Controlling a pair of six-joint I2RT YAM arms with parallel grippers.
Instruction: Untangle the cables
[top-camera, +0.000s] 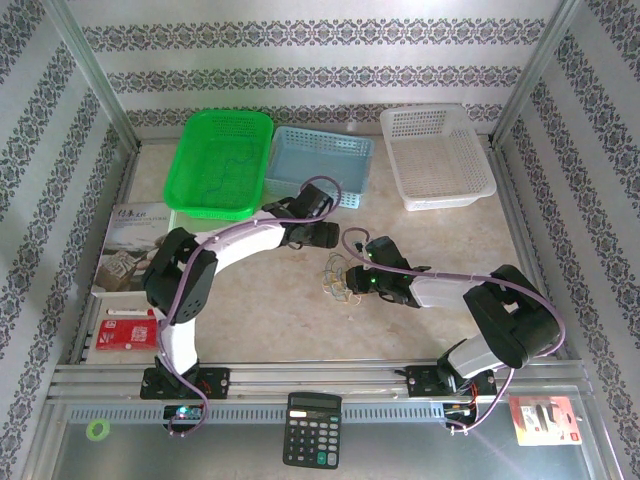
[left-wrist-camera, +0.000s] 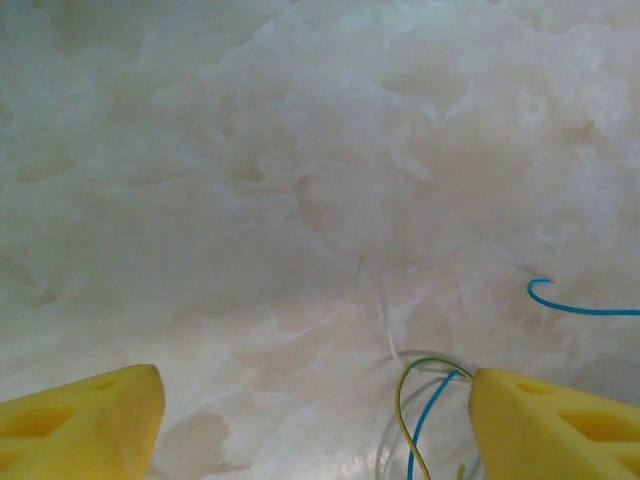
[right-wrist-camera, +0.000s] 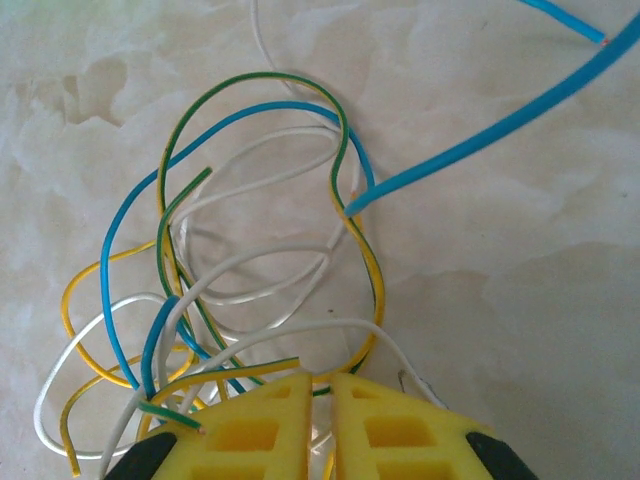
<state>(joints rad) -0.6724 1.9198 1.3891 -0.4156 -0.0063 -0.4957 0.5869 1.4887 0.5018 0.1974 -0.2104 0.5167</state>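
Observation:
The cables are a loose tangle of thin green-yellow, blue, yellow and white wires on the pale marbled table, seen mid-table as a small tangle of cables. My right gripper sits at the tangle's near edge, its yellow fingers shut on a green-yellow wire that runs through the narrow gap. In the top view the right gripper touches the tangle's right side. My left gripper hangs open just over the table. A green-yellow and a blue loop of the cables lie beside its right finger. The left gripper is just behind the tangle.
Three baskets line the back: green, blue, white. A booklet and a red packet lie at the left. A calculator and another red packet sit at the near edge.

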